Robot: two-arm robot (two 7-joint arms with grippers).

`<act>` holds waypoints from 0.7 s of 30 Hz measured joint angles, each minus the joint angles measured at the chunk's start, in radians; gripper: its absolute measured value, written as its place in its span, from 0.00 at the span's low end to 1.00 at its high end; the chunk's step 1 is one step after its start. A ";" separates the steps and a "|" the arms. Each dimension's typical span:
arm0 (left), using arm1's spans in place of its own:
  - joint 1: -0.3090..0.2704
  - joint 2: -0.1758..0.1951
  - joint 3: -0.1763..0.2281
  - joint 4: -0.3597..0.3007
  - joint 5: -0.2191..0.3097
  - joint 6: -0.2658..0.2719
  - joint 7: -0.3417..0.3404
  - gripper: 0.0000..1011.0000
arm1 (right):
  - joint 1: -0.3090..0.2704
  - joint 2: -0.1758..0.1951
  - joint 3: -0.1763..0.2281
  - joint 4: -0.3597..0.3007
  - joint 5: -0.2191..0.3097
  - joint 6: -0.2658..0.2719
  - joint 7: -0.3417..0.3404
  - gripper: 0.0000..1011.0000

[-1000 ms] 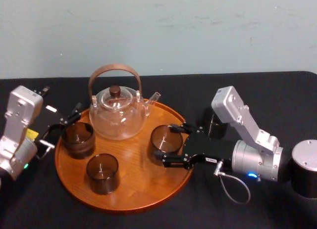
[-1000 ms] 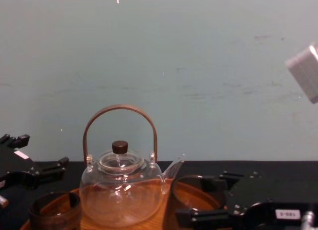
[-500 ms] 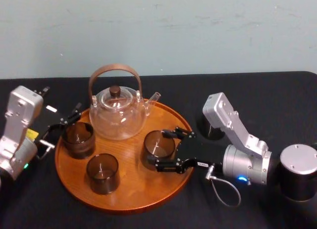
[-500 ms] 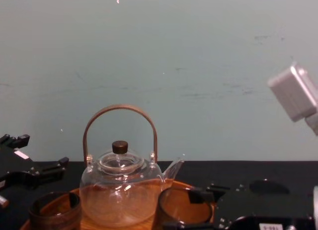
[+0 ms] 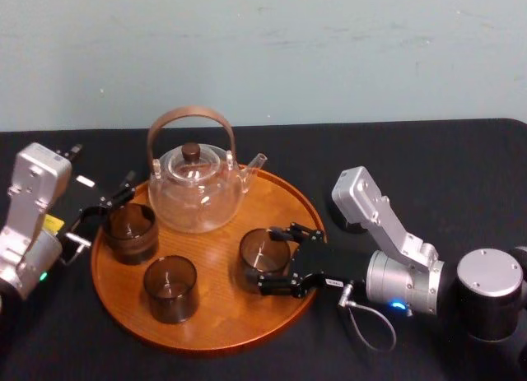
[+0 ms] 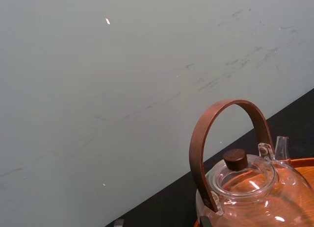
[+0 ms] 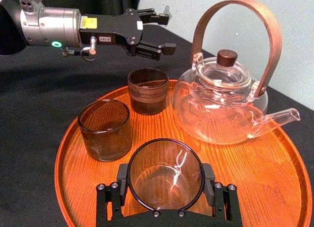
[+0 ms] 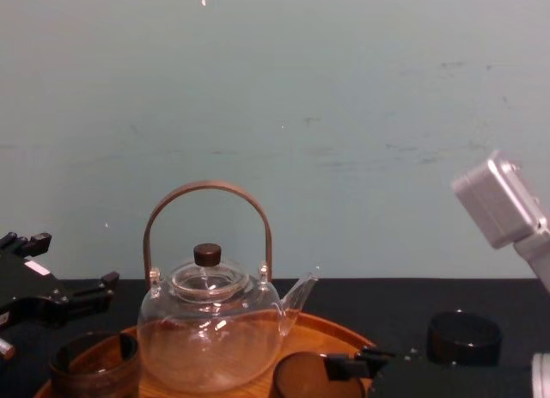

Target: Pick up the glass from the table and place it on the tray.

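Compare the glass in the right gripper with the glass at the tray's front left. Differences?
Grip: the held glass sits between the fingers of the right gripper; the front-left glass stands free.
Place: the held glass is on the right side of the tray; the front-left glass is near its front rim, left of centre.
Shared: both upright, empty, smoky brown.
The left gripper hangs open beside a third glass.

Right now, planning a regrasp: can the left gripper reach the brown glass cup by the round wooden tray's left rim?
Probably yes: the open left gripper is right beside that brown glass cup, nothing between.
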 joint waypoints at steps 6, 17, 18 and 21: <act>0.000 0.000 0.000 0.000 0.000 0.000 0.000 0.99 | 0.001 -0.005 -0.005 0.018 0.001 -0.002 0.007 0.89; 0.000 0.000 0.000 0.000 0.000 0.000 0.000 0.99 | 0.000 -0.010 -0.012 0.031 0.002 0.001 0.012 0.89; 0.000 0.000 0.000 0.000 0.000 0.000 0.000 0.99 | -0.001 -0.010 -0.013 0.032 0.002 0.001 0.012 0.89; 0.000 0.000 0.000 0.000 0.000 0.000 0.000 0.99 | -0.001 -0.011 -0.015 0.034 0.002 0.004 0.012 0.89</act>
